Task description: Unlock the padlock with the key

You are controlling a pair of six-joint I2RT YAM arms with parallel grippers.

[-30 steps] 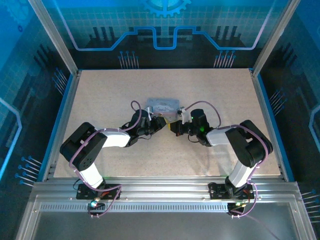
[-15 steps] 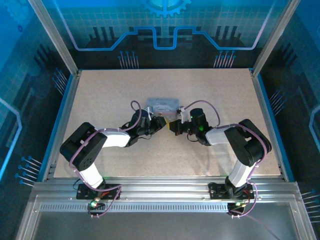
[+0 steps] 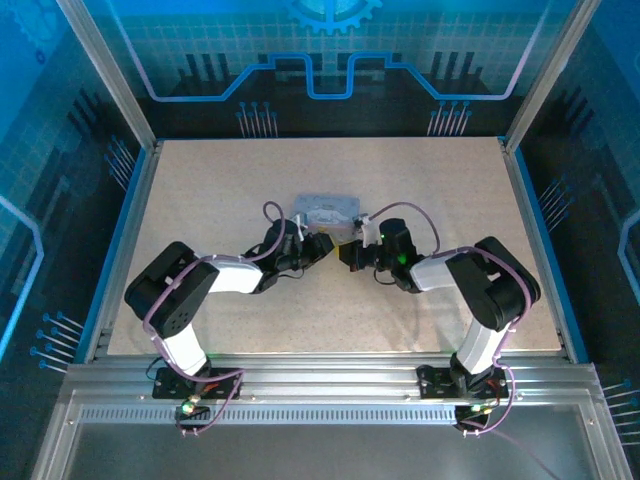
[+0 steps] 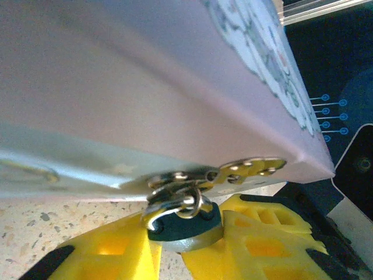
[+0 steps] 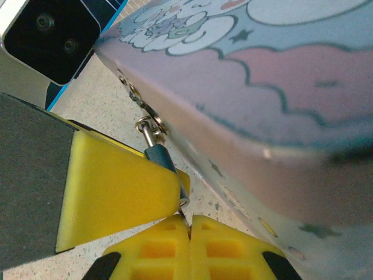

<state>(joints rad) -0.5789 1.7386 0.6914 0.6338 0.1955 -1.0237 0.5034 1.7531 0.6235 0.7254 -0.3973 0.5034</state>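
At the tin's front edge: the small dark teal padlock with a silvery shackle hangs from the brassy metal hasp of the pastel pink tin printed with cartoon clouds, which lies mid-worktop.
Left claw: at 8 o'clock of the lock in my top view. Its yellow pads sit against either side of the padlock body, so I read it as clamped on the padlock, steadying it.
Right claw: at 4 o'clock of the lock. Its tips are pressed together on the thin silvery key, which pokes out toward 12 o'clock in my right wrist view.
Key position: its tip meets the underside of the padlock. I cannot tell how deep it sits.
Step in hand: seating the key in the keyway, I judge. The shackle is threaded through the hasp and looks closed.
Next move: I'd push along the lock's axis until seated. Then I'd roll the right wrist while the left stops the body from twisting.
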